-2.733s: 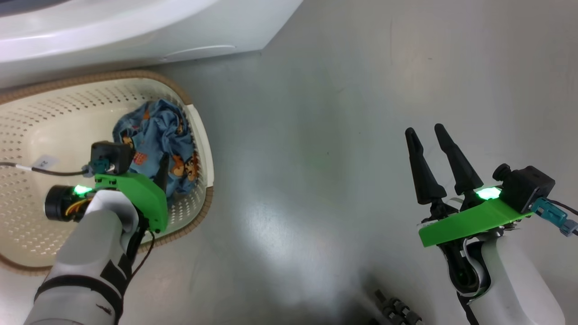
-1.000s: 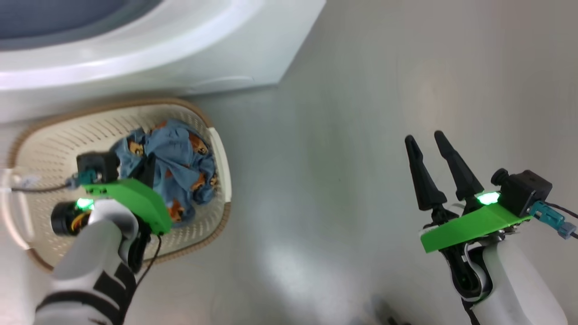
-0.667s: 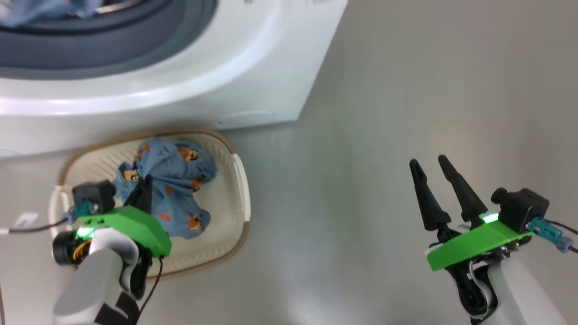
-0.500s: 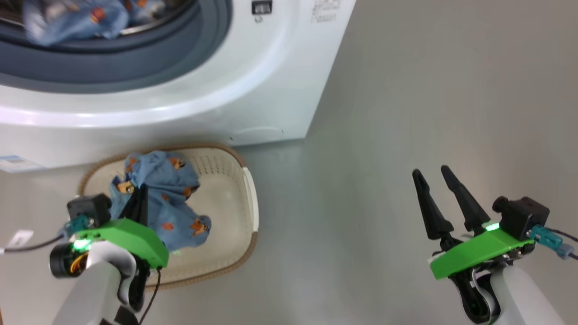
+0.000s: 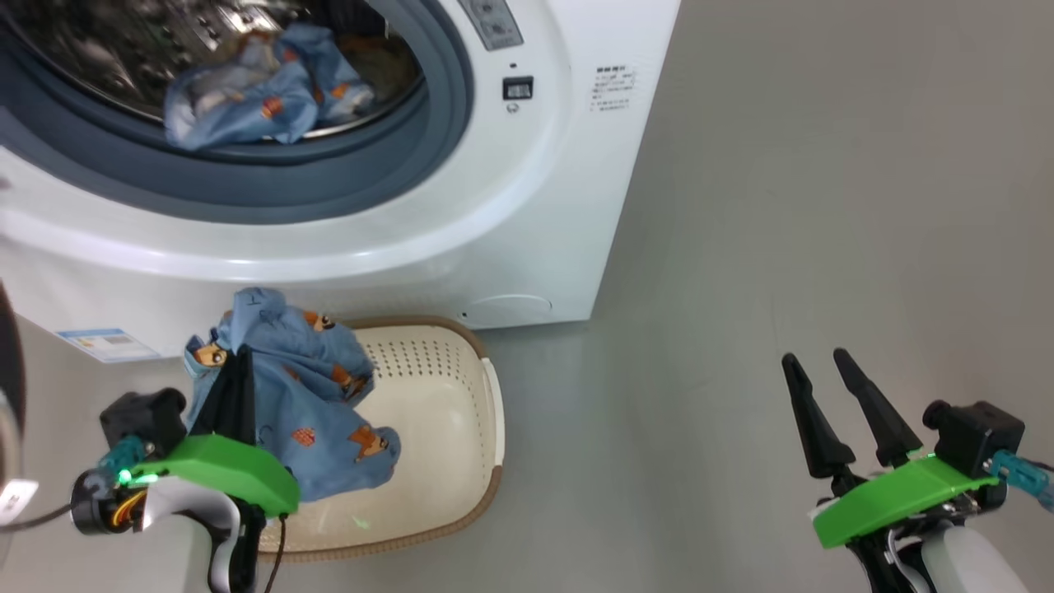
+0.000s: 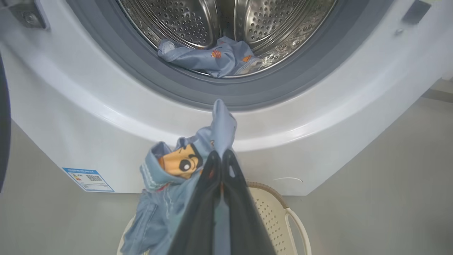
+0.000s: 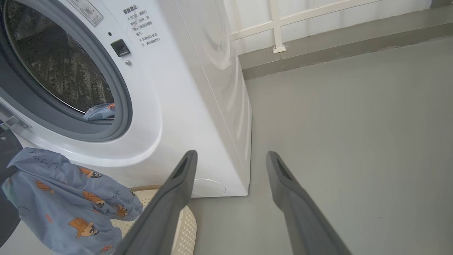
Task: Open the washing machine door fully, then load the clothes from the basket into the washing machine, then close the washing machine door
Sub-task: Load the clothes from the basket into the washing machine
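Above the basket (image 5: 432,412), left claw (image 6: 221,156) clenched on blue garment (image 5: 313,387) hanging lengthwise downward, right claw (image 5: 816,358) released.

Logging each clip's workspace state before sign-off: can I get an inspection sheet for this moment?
Surface: grey floor, smooth, with glare.
Job's things: washing machine with its opening uncovered; loaded garment lying in the drum; door seen as a dark rim at the left edge of the left wrist view; basket on the floor before the machine, its visible part bare.
Clutter: nothing seen.
Grippers: left gripper shut on the held garment, lifted above the basket; right gripper open, empty, over the floor.
Cables: dark cable at the left wrist; teal connector at the right wrist.
Surroundings: white rail by the wall; blue label on the machine's front.
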Controlling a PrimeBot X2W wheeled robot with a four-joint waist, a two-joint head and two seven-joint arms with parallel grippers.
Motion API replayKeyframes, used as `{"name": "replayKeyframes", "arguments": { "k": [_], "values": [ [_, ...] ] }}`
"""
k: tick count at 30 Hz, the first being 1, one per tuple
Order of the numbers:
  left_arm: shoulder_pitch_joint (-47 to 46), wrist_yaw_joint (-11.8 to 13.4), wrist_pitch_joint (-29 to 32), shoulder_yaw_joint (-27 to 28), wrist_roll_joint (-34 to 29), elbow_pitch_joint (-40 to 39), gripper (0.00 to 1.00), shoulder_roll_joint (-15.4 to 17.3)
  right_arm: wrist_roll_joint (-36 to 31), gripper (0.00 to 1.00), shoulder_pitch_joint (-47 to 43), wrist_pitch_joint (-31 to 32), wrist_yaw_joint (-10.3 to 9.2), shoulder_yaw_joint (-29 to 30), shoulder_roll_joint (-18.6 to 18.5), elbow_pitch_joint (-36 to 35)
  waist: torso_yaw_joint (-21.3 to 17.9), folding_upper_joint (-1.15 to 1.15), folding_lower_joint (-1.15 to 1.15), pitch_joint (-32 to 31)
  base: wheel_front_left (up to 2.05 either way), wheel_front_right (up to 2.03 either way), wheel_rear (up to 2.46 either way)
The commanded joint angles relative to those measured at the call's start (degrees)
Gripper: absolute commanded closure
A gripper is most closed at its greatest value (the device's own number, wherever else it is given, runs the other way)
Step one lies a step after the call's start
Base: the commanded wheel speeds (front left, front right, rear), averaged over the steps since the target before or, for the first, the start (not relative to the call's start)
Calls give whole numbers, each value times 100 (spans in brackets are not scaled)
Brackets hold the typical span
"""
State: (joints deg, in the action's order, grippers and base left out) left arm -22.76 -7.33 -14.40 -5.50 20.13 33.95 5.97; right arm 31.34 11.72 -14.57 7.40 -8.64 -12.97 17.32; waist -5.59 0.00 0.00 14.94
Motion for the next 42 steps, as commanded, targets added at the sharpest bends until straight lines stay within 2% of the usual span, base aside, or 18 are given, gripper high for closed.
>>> {"name": "replayKeyframes", "arguments": {
  "k": [1,25,33,42],
  "values": [
    [92,-15,-60,225,-80,-257,100,116,12,0,-120,-43,9,-80,-94,-119,74,0,0,-119,0,0,0],
    [1971,-15,-60,942,-698,-2810,100,-145,-73,0,-676,-43,9,261,-152,-227,191,0,0,-645,0,0,0],
    [2187,-15,-60,938,-712,-3058,100,-260,-86,0,-726,-43,9,276,-167,-260,179,0,0,-640,0,0,0],
    [1756,-15,-60,927,-590,-2980,100,-297,-86,0,-667,-43,9,259,-146,-292,105,0,0,-489,0,0,0]
  ]
}}
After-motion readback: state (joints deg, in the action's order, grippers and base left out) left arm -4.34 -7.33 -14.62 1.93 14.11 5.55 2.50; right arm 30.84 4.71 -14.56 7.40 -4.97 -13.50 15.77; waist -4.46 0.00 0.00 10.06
